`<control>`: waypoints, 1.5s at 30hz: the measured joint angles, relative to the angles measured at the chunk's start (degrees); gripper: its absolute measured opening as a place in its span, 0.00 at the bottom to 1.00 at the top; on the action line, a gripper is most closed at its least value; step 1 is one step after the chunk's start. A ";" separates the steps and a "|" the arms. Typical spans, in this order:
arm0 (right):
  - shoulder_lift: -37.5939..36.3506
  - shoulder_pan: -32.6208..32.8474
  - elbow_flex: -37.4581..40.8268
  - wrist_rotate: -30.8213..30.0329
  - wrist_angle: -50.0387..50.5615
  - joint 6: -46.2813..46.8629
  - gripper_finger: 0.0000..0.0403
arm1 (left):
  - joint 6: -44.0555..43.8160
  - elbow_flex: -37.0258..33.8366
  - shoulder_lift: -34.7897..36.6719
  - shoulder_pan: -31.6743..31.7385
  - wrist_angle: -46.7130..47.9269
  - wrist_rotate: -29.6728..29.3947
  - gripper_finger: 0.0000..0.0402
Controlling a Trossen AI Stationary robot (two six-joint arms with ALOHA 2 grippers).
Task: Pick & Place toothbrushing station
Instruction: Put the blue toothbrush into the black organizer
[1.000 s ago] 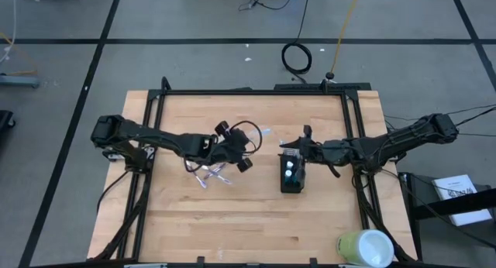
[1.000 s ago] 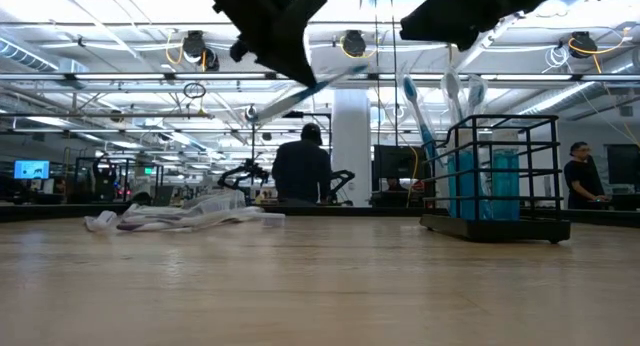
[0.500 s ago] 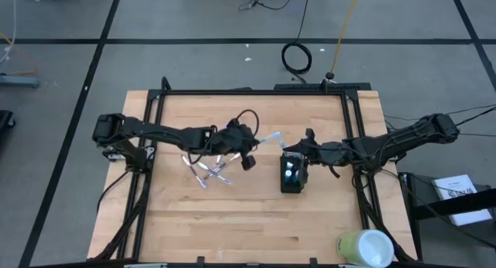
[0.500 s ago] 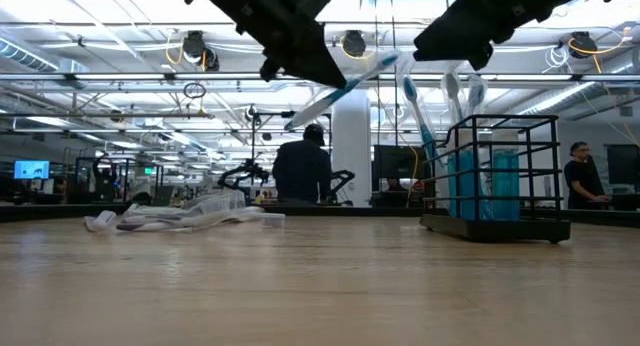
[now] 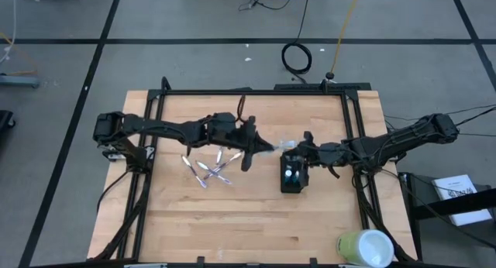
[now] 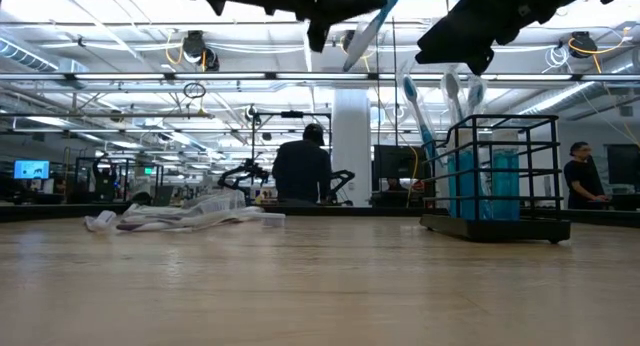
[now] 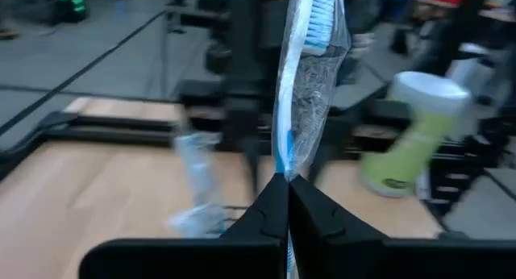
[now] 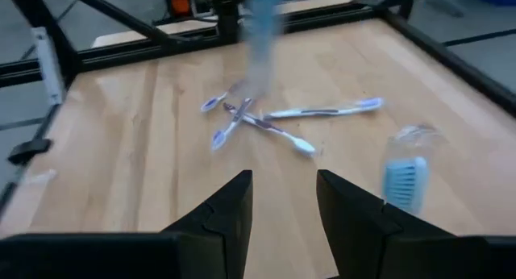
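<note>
Item: slim blue-and-white toothbrush in clear crinkly wrapper [image 7: 300,77], clenched around its middle by the left gripper [image 7: 286,186], carried above the table beside the black wire-mesh holder [image 5: 292,175]. Likely light, stiff, slippery in film; the middle grip suits it. Right gripper [image 8: 282,200] hovers released by the holder.

Low view shows brushes already standing in the holder; right wrist view shows loose toothbrushes [image 8: 266,122] lying crossed on the table.

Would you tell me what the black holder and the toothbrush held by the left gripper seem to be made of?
Holder: likely black-coated metal wire, judging by its thin open bars. Toothbrush, pinched in the left gripper: apparently blue-and-white plastic, inside a clear crinkled wrapper.
</note>
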State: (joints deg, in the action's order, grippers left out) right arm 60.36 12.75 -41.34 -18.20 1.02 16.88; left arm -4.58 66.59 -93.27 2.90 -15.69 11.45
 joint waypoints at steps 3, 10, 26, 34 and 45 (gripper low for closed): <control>0.00 -0.02 0.00 -1.34 -1.15 -1.74 0.32 | 1.35 0.00 0.00 -1.31 0.05 0.43 0.00; -0.02 1.46 0.00 -1.23 -11.26 -10.31 0.32 | 2.47 0.00 0.00 -3.80 4.79 -5.74 0.00; 0.83 2.73 -0.02 -1.20 -20.51 -15.31 0.32 | 2.82 0.00 0.00 -5.34 5.38 -8.01 0.00; 6.12 2.76 -0.02 -1.15 -28.96 -21.27 0.27 | 3.40 0.00 0.00 -6.09 2.88 -7.03 0.00; 5.60 3.50 -0.02 -1.19 -29.44 -23.81 0.14 | 4.11 0.00 0.00 -6.05 2.19 -7.01 0.00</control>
State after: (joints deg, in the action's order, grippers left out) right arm 65.95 16.25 -41.36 -19.40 -28.42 -6.93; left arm -0.47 66.59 -93.27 -3.16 -13.50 4.45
